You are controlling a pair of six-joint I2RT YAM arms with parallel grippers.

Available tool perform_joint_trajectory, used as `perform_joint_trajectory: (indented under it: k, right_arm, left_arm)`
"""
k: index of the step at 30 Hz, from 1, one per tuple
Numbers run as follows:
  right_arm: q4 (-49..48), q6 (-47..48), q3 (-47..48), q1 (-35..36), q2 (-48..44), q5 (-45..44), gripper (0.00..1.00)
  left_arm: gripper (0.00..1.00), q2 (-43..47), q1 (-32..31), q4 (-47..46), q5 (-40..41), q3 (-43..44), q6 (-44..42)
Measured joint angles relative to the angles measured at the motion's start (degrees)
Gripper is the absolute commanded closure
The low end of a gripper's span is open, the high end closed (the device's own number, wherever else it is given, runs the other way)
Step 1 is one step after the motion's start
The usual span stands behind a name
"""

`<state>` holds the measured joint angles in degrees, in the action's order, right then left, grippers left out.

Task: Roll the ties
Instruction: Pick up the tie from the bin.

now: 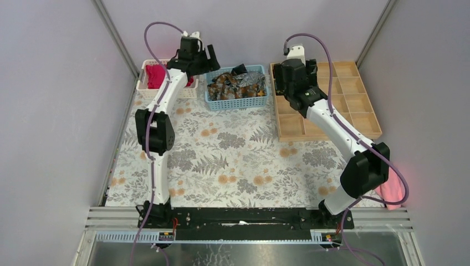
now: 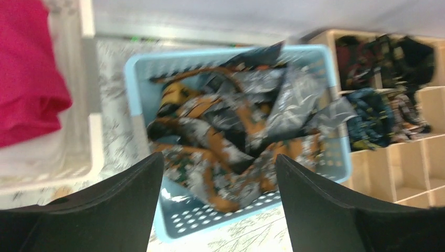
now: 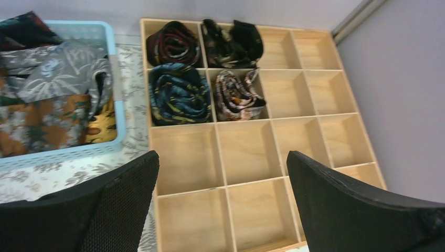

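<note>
A heap of loose patterned ties (image 1: 235, 84) in grey, black and orange-brown fills the blue basket (image 1: 235, 104) at the back centre. It also shows in the left wrist view (image 2: 231, 131) and the right wrist view (image 3: 47, 100). Several rolled ties (image 3: 176, 94) sit as coils in the far-left cells of the wooden tray (image 3: 246, 152). My left gripper (image 2: 218, 157) is open and empty, hovering above the basket's left near side (image 1: 208, 60). My right gripper (image 3: 222, 155) is open and empty above the tray's left part (image 1: 288, 83).
A white basket (image 1: 145, 91) with magenta cloth (image 1: 157, 76) stands at the back left. The wooden tray (image 1: 354, 105) is at the back right. A pink cloth (image 1: 391, 188) lies at the table's right near edge. The floral tablecloth (image 1: 238, 160) covers the middle.
</note>
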<state>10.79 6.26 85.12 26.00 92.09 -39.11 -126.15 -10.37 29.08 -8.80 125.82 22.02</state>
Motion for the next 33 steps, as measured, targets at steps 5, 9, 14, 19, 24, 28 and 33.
perform_joint_trajectory:
  k: [5, 9, 14, 19, 24, 28, 33]
  right_arm:
    - [1.84, -5.38, 0.0, -0.09, 0.85, 3.93, 0.0]
    - [2.36, -7.82, 0.0, -0.13, 2.89, 5.86, 0.01]
    - [3.28, -9.57, -0.09, -0.13, 4.96, 7.8, 0.04]
    - [2.73, -10.14, -1.09, -0.13, 4.96, 9.07, 0.06]
    - [2.67, -10.23, -1.57, -0.13, 4.96, 10.14, 0.06]
    - [2.27, -10.21, -1.79, -0.13, 4.96, 10.32, 0.08]
    - [2.16, -10.25, -1.86, -0.13, 5.16, 10.36, 0.16]
  left_arm:
    - [0.19, -0.26, 0.87, 2.64, 0.63, -5.62, 0.68]
    - [0.2, 1.05, -1.46, 2.43, 0.85, -12.94, 0.52]
    - [0.22, 1.03, -5.35, 2.27, 1.09, -15.3, 0.24]
    - [0.26, 0.61, -7.39, 0.2, 1.29, -15.3, 0.33]
    - [0.23, -0.7, -6.86, -1.88, 2.82, -15.28, 0.35]
    - [0.27, -2.67, -6.75, -2.36, 4.5, -14.73, 0.07]
    - [0.54, -5.73, -6.67, -2.78, 4.57, -12.7, -0.33]
